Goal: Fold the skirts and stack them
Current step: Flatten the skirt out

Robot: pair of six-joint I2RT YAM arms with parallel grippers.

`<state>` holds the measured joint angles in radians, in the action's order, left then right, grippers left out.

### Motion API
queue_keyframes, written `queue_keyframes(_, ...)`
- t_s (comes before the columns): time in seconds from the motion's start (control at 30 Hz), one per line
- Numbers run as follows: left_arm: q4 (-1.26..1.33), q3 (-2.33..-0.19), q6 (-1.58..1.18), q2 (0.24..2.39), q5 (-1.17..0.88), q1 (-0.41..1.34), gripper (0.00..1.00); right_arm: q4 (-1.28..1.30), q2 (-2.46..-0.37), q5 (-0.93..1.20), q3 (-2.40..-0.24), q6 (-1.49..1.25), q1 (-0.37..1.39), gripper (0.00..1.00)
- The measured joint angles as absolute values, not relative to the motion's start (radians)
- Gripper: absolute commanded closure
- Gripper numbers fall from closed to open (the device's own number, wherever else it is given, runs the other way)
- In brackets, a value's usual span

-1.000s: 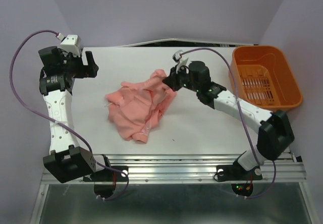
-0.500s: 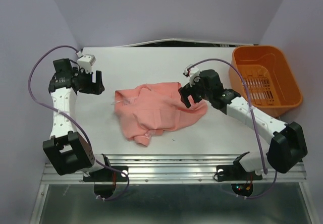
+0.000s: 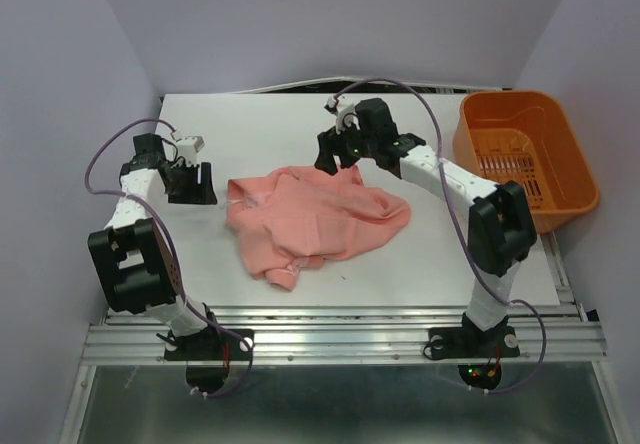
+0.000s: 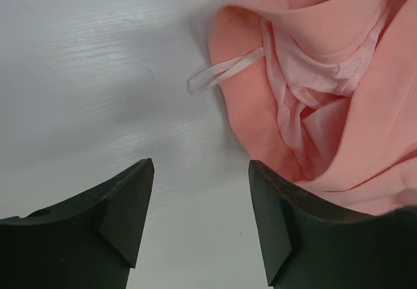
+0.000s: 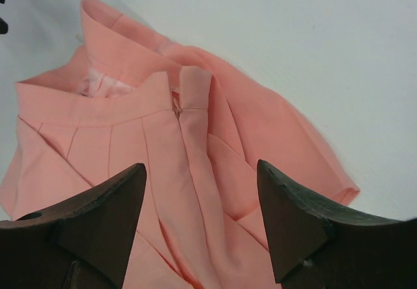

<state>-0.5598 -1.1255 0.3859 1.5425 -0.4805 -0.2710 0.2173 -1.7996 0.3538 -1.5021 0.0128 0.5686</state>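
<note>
Right end effector (image 3: 335,156) shifted to far edge of skirts (image 3: 315,219) | nothing gripped

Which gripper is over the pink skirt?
The right gripper: its open jaws frame the skirt, pleats and waistband. The left gripper, also open, has only white table between its jaws, with the skirt off to one side.
</note>
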Motion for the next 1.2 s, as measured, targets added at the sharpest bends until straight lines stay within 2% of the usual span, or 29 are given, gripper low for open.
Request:
queue_keyframes(0.2,-0.532,-1.12,0.359,1.599,-0.481,-0.27,0.33,0.217,-2.041,0.438,-1.641,-0.059,0.57,0.19)
queue_keyframes(0.37,-0.519,-1.106,0.335,1.658,-0.482,-0.27,0.33,0.231,-2.103,0.485,-1.689,-0.056,0.601,0.17)
queue_keyframes(0.5,-0.517,-1.105,0.318,1.687,-0.486,-0.27,0.3,0.255,-2.149,0.49,-1.745,-0.004,0.641,0.17)
queue_keyframes(0.6,-0.515,-1.106,0.311,1.694,-0.489,-0.27,0.28,0.287,-2.209,0.475,-1.806,0.057,0.666,0.37)
queue_keyframes(0.63,-0.515,-1.106,0.309,1.695,-0.49,-0.27,0.28,0.296,-2.231,0.47,-1.822,0.073,0.673,0.52)
queue_keyframes(0.7,-0.516,-1.106,0.307,1.698,-0.49,-0.27,0.28,0.319,-2.262,0.461,-1.844,0.102,0.682,0.68)
queue_keyframes(0.73,-0.516,-1.106,0.305,1.699,-0.492,-0.27,0.28,0.334,-2.272,0.459,-1.852,0.115,0.683,0.85)
queue_keyframes(0.8,-0.515,-1.106,0.303,1.699,-0.495,-0.27,0.28,0.362,-2.291,0.454,-1.869,0.136,0.684,0.97)
queue_keyframes(0.83,-0.515,-1.106,0.301,1.699,-0.498,-0.27,0.28,0.379,-2.294,0.453,-1.882,0.144,0.682,0.99)
queue_keyframes(1.03,-0.512,-1.114,0.289,1.7,-0.516,-0.27,0.27,0.428,-2.28,0.465,-1.978,0.159,0.681,0.99)
queue_keyframes(1.2,-0.49,-1.117,0.254,1.701,-0.538,-0.27,0.2,0.476,-2.197,0.494,-2.029,0.158,0.681,0.99)
